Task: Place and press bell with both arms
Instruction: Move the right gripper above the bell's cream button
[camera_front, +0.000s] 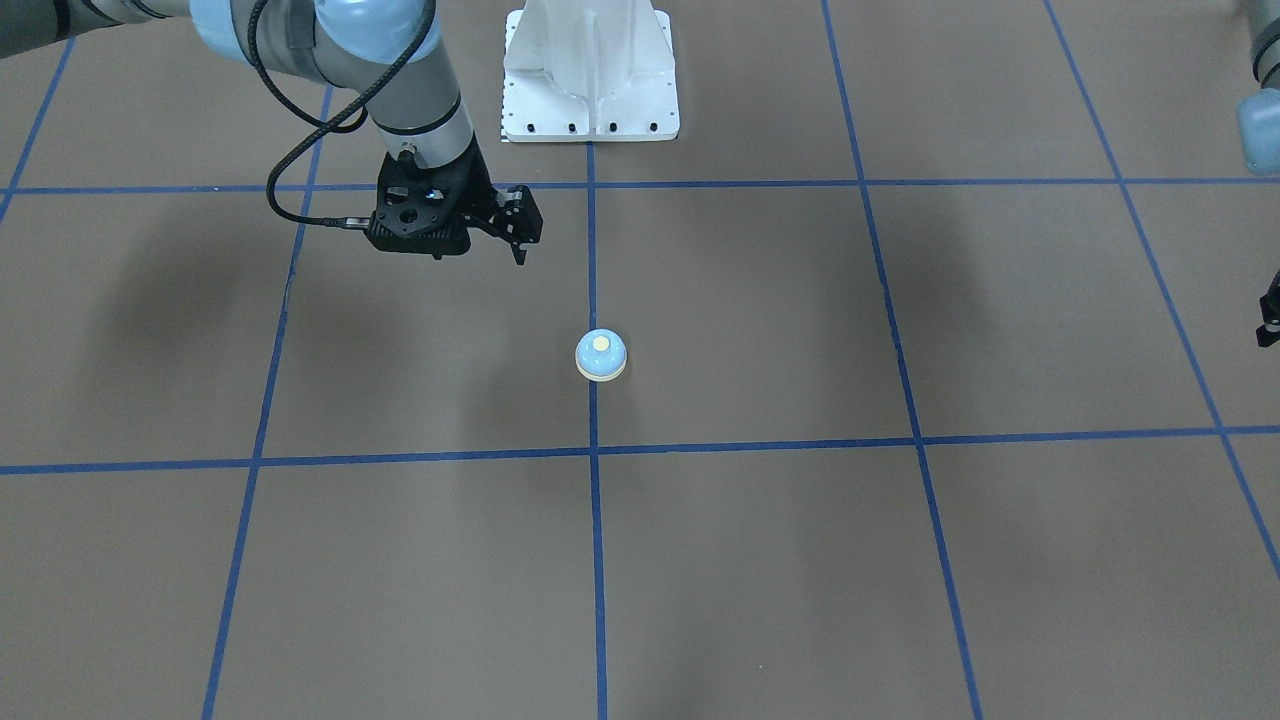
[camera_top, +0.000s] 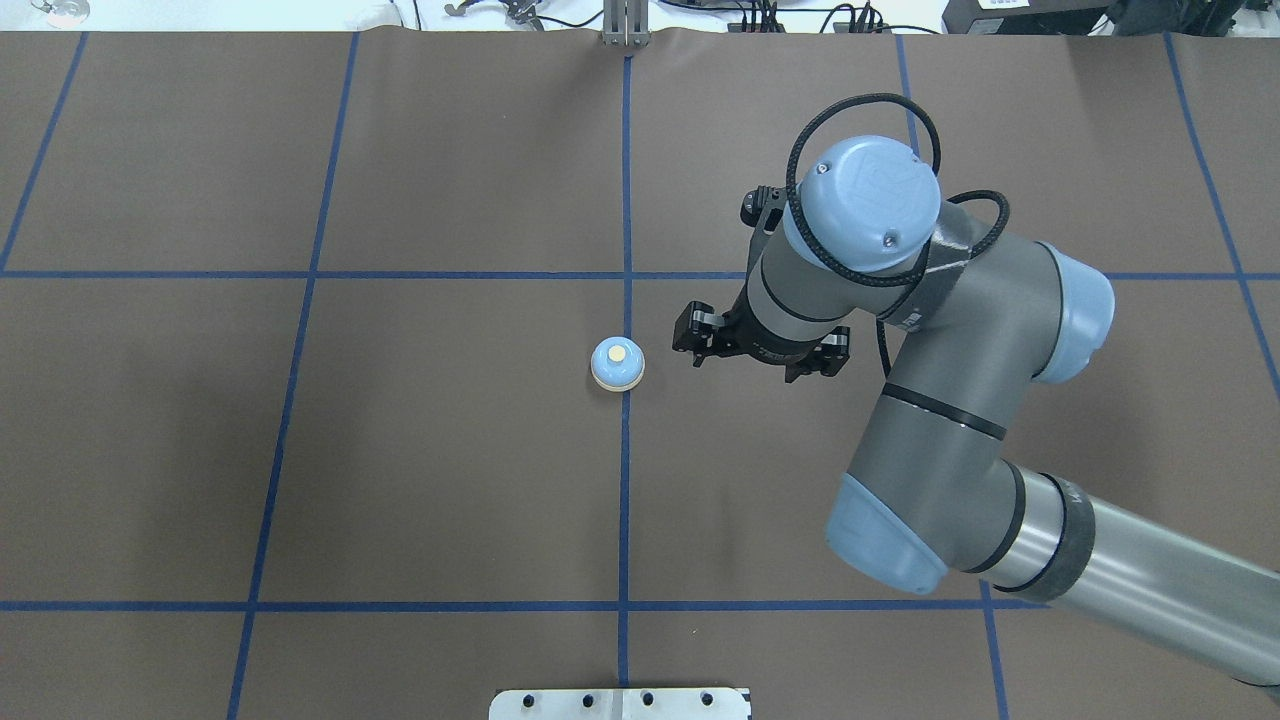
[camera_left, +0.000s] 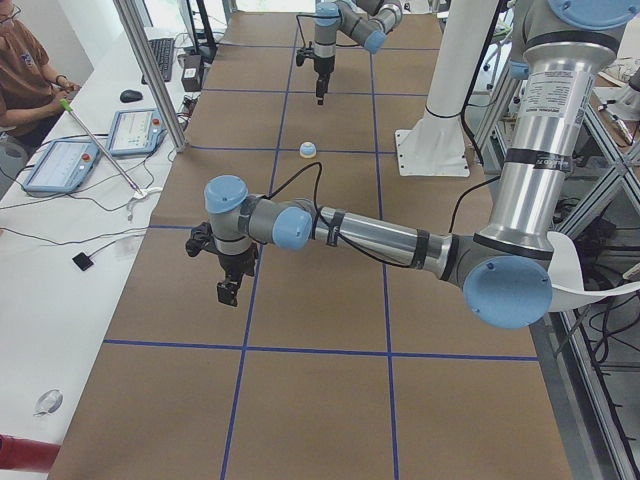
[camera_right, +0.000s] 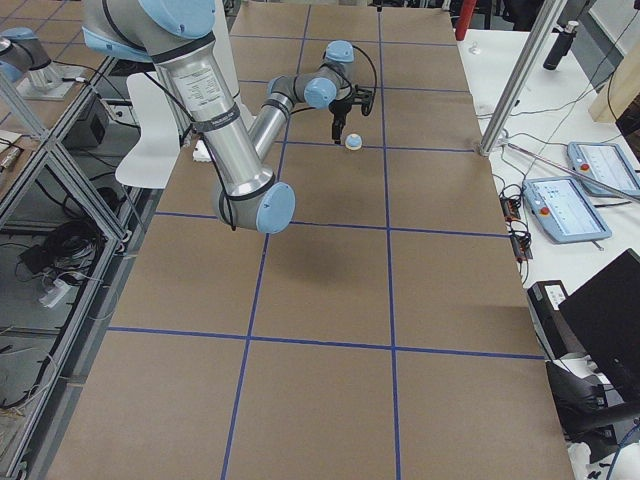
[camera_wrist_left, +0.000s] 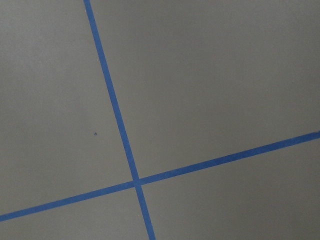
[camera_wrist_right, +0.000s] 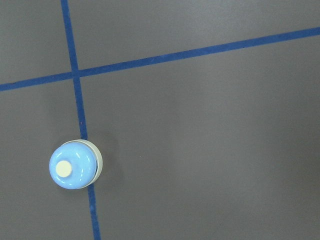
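Right tool (camera_front: 505, 225): I see it hanging over the bench beside the bell, fingers pointing down and spread wide apart, with nothing between them. It is clear of the bell, apart from it on the robot's right side.
Right arm (camera_top: 940, 330): it comes in from the right of the overhead view, elbow bent, with a black cable (camera_top: 860, 130) looped over the wrist's light-blue cap.
Right wrist camera: I get the bell low and left in this feed, button facing up, sitting on a tape line below a tape crossing.
Left tool (camera_left: 230, 290): it only shows properly in the side view from the robot's left end, hanging fingers-down above the bench; I cannot tell from there how far open it is. Only a black sliver shows at the edge of the front-facing view.
Left wrist camera: I see just bare brown surface and a blue tape crossing (camera_wrist_left: 137, 182).
Bell (camera_front: 601, 355): upright on the bench near its middle, on the central blue tape line, touched by neither tool.
Bench (camera_top: 450, 480): brown, gridded with blue tape.
Pedestal (camera_front: 590, 70): white, bolted, on the robot's side of the bell.
Surroundings: a person (camera_left: 25, 70) sits at a side table with control pendants (camera_left: 130, 130).
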